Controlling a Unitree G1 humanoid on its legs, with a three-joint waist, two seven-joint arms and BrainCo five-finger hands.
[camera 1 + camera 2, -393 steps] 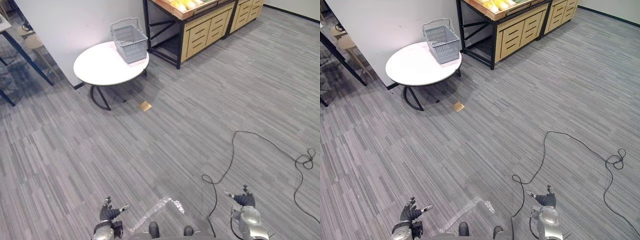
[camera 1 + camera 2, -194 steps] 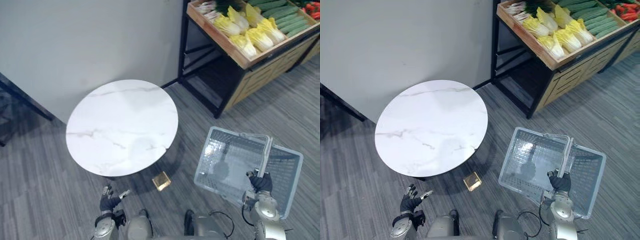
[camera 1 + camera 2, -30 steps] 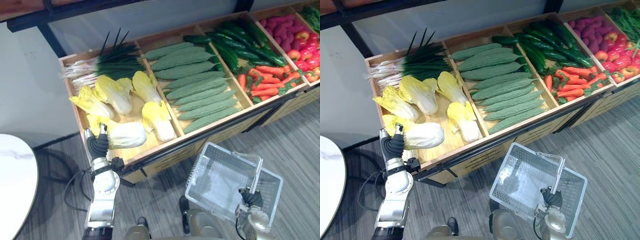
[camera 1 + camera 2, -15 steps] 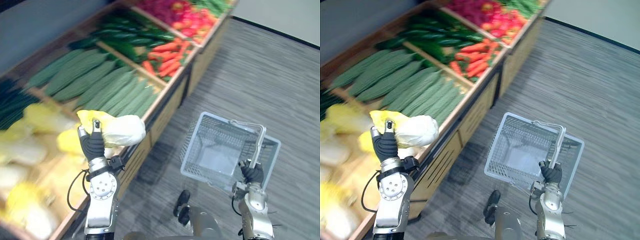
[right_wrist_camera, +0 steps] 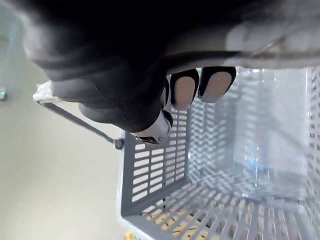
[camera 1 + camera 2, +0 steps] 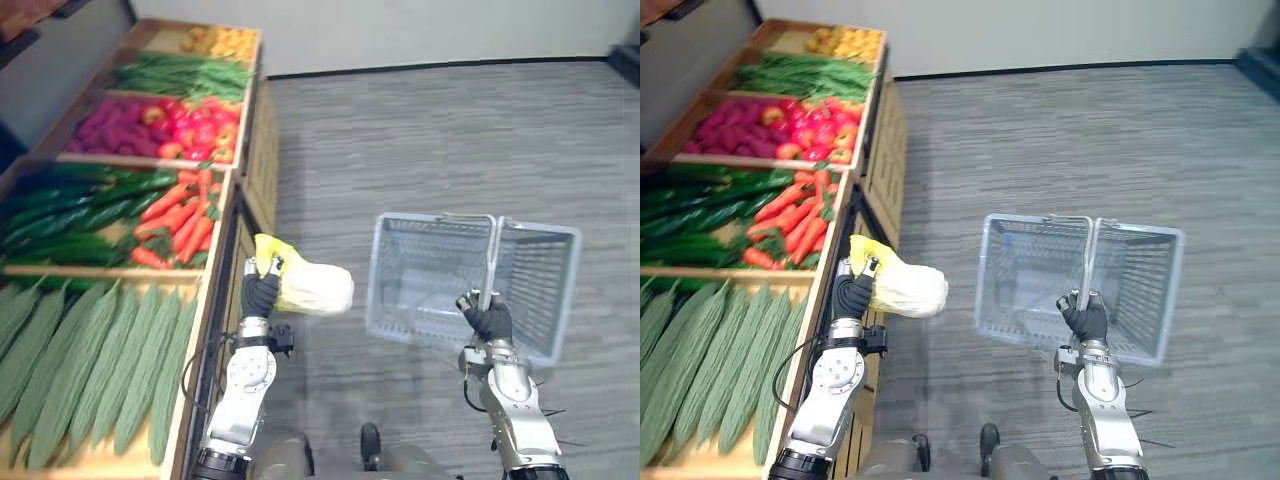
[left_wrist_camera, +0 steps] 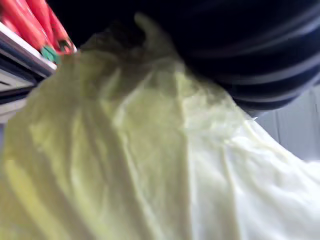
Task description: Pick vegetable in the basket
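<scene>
My left hand [image 6: 259, 293] is shut on a pale yellow-white napa cabbage [image 6: 310, 288], held in the air beside the wooden vegetable stand and left of the basket. The cabbage [image 7: 150, 165] sits right against that hand in the left wrist view. A grey plastic basket [image 6: 410, 300] hangs over the floor from its upright handle [image 6: 491, 260], and my right hand [image 6: 489, 320] is shut on that handle. Inside, the basket [image 5: 215, 190] holds nothing. A gap of floor separates the cabbage from the basket's near wall.
The wooden stand [image 6: 228, 205] runs along the left with compartments of long green gourds [image 6: 80, 360], carrots [image 6: 180, 220], dark cucumbers [image 6: 70, 215], red and purple vegetables [image 6: 160, 125], greens [image 6: 185, 72] and yellow produce [image 6: 220, 42]. Grey striped carpet [image 6: 450, 130] stretches to the right.
The camera has swung round, so the stand now lies along the left. My left hand has carried the cabbage off the stand toward the basket. The right hand still grips the handle.
</scene>
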